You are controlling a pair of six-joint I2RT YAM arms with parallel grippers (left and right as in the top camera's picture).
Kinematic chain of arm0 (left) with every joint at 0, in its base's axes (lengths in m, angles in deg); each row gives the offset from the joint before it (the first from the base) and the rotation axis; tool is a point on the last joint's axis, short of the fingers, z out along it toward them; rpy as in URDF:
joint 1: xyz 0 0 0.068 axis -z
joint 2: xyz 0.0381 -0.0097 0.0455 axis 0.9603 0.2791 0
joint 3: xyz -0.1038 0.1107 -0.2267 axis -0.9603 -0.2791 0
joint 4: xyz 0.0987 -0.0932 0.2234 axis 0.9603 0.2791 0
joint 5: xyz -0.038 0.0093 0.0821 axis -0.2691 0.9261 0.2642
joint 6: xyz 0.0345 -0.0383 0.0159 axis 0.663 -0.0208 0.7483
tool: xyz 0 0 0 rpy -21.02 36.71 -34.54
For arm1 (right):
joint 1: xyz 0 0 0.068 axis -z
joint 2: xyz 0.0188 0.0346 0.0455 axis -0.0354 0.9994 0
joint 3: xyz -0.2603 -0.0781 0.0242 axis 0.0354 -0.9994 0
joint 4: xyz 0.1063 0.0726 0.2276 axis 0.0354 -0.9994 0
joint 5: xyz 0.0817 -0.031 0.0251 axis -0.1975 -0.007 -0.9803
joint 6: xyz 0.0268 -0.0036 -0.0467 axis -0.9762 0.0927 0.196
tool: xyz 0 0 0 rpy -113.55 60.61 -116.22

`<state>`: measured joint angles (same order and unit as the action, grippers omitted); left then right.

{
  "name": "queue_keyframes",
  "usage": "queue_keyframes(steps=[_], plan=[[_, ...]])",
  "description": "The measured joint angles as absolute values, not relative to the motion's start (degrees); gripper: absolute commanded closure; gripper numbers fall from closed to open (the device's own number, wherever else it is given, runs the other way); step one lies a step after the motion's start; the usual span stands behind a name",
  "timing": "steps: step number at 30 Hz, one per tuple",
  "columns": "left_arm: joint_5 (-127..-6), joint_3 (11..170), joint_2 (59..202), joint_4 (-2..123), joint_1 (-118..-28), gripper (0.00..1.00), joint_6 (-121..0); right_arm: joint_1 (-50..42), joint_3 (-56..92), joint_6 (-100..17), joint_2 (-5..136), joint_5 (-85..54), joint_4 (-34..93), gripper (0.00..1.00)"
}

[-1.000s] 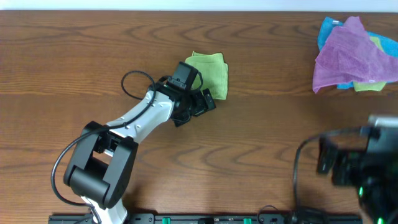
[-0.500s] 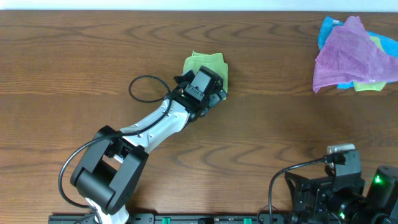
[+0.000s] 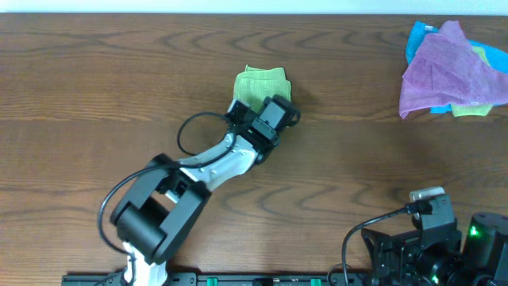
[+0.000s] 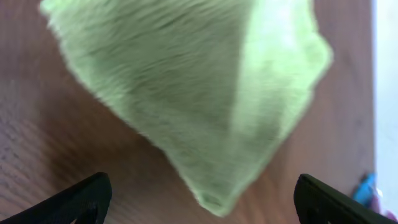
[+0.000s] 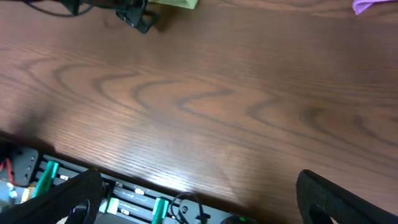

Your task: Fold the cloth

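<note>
The cloth [image 3: 258, 83] is lime green. The table [image 3: 95, 71] is brown with wavy dark lines. A purple cloth [image 3: 444, 70] and a blue cloth [image 3: 414, 40] show.

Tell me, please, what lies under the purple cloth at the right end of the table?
A blue cloth pokes out beneath the purple cloth, with a yellow-green scrap at its edge. Anything else beneath is covered.

Left arm [image 3: 218, 163] white-shelled, black joints; looped black cable [image 3: 190, 120].

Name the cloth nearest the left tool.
The lime-green cloth, alone at mid-table by the left tool; the purple cloth and blue cloth are piled far right.
</note>
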<state>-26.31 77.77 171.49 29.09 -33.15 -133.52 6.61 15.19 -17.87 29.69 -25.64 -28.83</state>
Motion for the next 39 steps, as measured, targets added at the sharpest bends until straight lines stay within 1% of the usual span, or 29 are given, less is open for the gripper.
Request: queue_keyframes(steps=[5, 10, 15, 21, 22, 23, 24, 25, 33, 37, 39], plan=[[-22.8, 77.6, 174.0, 21.6, -33.1, 0.05, -136.1, 5.0, 15.2, -17.9, 29.7, -23.7, -28.6, 0.01], [-20.0, 77.7, 175.9, 19.2, -33.1, 0.05, -138.1, 4.4, 15.2, -18.1, 29.7, -22.1, -27.8, 0.01], [-18.3, 78.2, 177.1, 17.6, -33.1, 0.05, -142.7, 4.3, 15.2, -18.8, 29.7, -20.6, -27.2, 0.01], [-17.1, 79.3, 180.5, 9.6, -33.2, 0.06, -145.6, 4.3, 15.2, -19.2, 29.7, -19.6, -26.6, 0.01], [-17.0, 79.4, 180.9, 8.8, -33.2, 0.24, -146.1, 4.3, 15.2, -19.4, 29.7, -19.3, -26.5, 0.01], [-16.9, 79.4, 181.1, 8.4, -33.2, 0.64, -146.7, 4.3, 15.2, -19.4, 29.7, -19.1, -26.4, 0.01], [-17.2, 79.4, 181.6, 8.7, -33.2, 0.90, -147.1, 4.3, 15.2, -19.6, 29.7, -18.8, -26.3, 0.01], [-17.4, 79.4, 182.1, 9.0, -33.2, 0.94, -147.4, 4.3, 15.2, -19.6, 29.7, -18.4, -26.2, 0.01], [-19.6, 79.1, 183.8, 8.0, -34.2, 0.94, -147.6, 4.3, 15.2, -19.6, 29.7, -16.6, -25.7, 0.01], [-26.3, 78.2, 184.1, 2.0, -37.4, 0.94, -143.4, 4.3, 15.2, -19.6, 29.7, -16.3, -25.3, 0.01], [-30.9, 77.9, 184.0, -1.6, -40.4, 0.94, -140.3, 4.3, 15.2, -19.6, 29.7, -16.2, -25.0, 0.01]])
